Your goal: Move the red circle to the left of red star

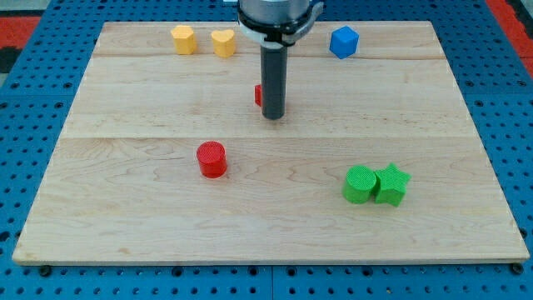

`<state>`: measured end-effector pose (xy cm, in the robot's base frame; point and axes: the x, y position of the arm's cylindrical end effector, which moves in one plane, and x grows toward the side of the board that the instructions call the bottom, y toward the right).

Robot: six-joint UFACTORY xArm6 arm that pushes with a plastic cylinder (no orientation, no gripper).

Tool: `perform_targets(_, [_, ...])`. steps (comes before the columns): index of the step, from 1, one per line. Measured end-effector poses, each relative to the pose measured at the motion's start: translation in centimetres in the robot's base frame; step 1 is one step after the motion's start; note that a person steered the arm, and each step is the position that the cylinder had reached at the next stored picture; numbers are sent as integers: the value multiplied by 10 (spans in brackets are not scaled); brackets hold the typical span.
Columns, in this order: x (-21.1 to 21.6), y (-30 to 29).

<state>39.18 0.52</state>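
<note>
Firstly, at the far left of the wooden board (125, 100) stand a yellow hexagon (184, 39) and, just beside it, a yellow heart (223, 42). Nearer, the red circle (211, 159) stands alone, left of my tip (273, 116) and well apart from it. A red block (259, 95), its shape hidden, peeks from behind the rod; no pincer exists. Far right is a blue block (343, 42); near right, a green circle (360, 184) touches a green star (391, 184)

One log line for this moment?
my tip: right beside a mostly hidden red block | red circle: lower left, apart | not yet pushed
</note>
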Motion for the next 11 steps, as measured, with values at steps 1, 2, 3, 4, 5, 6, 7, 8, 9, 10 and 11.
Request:
perform_targets(1, [-32, -1])
perform_targets(2, [-34, -13])
perform_targets(3, [-7, -11])
perform_targets(4, [74, -19])
perform_targets(5, [141, -29])
perform_targets(6, [123, -87])
perform_targets(7, [77, -85])
perform_targets(8, [26, -93])
perform_targets(9, [-1, -90])
perform_targets(10, [-26, -88])
perform_targets(11, [-38, -122])
